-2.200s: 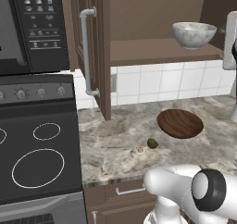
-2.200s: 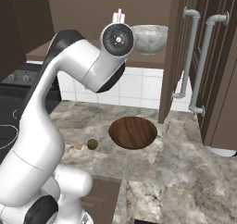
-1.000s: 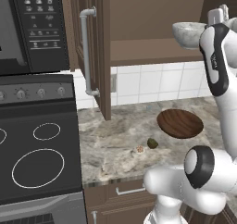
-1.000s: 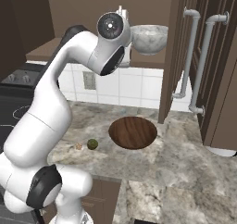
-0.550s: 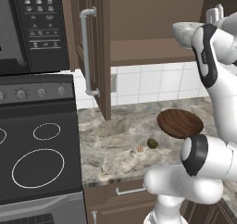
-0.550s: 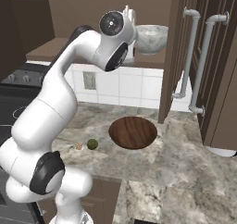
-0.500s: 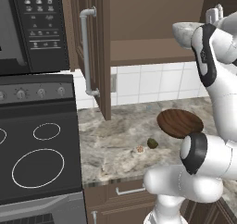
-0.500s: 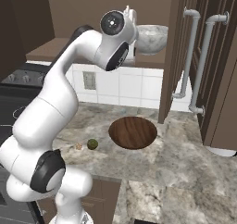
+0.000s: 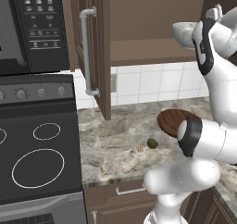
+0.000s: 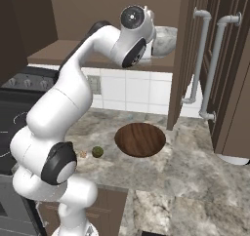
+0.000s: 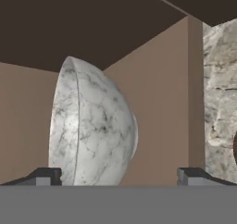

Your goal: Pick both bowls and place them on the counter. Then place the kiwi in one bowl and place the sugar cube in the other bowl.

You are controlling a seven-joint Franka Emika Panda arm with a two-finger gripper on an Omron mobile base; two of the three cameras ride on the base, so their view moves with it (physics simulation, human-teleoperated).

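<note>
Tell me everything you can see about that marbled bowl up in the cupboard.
The marbled bowl looks like polished grey-white stone with darker veins, smaller and deeper than the wooden one on the counter. It has a rounded body, a thin rim and a small flat foot. It stands upright on the brown cupboard shelf, behind the open door, partly hidden by the arm from both sides. The robot's hand is level with it, fingers spread wide to either side of it, not touching it as far as I can tell.
</note>
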